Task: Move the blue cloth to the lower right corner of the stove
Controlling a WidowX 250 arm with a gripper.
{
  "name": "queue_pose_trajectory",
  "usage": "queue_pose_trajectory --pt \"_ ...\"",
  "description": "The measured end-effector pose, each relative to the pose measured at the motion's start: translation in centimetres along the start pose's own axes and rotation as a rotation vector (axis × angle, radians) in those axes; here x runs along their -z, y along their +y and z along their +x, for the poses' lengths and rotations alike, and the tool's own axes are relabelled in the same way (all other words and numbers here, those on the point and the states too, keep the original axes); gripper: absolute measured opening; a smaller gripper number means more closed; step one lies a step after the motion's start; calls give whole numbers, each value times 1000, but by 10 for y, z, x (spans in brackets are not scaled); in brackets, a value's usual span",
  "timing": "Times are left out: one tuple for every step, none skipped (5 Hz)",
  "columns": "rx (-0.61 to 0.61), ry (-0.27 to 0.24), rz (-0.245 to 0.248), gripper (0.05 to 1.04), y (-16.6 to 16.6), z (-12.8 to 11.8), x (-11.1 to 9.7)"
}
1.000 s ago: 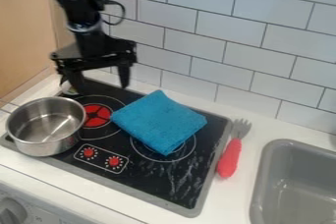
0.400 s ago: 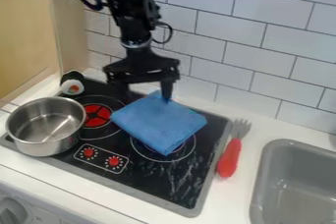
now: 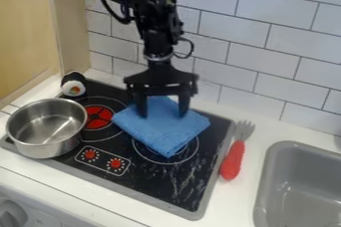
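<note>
I've got the gripper [image 3: 163, 115] over the upper part of the blue cloth [image 3: 164, 130], pointing down, pincer apart, one finger toward each side. Nothing clamped between them. Can't tell from this angle if the tips touch the fabric.

Cloth is folded, lying flat on the black stove [image 3: 150, 181], right of its middle and toward the upper edge, one point aimed at the lower edge. It covers part of the right burner ring [image 3: 190, 155]. Well apart from the stove's lower right corner, so not at the target spot.

Rest: metal pot [image 3: 47, 147] on the stove's lower left corner. Red burner [image 3: 98, 116] between pot and cloth. Two red knobs [image 3: 90, 155] in a white outline near the stove's lower edge. Small black-and-white toy [image 3: 73, 88] with an orange-and-green centre at the upper left corner. Fork [image 3: 232, 160] with a red handle just beside the stove's right edge, tines toward the tiled wall [image 3: 266, 66]. Grey sink [image 3: 293, 147] at the worktop's [image 3: 243, 193] right end.
</note>
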State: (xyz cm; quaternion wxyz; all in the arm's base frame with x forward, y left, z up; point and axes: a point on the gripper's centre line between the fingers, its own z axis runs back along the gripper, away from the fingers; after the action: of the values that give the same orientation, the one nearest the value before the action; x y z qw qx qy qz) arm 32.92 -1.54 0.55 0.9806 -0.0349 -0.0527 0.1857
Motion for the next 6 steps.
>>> queue_pose_trajectory --pt "2 11 -4 999 -5 7 2" --pt "16 16 4 999 -8 7 3" --pt "16 15 -12 999 -10 7 4" --pt "22 20 -6 999 -9 0 5" --pt "32 31 1 999 -10 -11 8" --pt "40 33 16 999 -12 -15 9"
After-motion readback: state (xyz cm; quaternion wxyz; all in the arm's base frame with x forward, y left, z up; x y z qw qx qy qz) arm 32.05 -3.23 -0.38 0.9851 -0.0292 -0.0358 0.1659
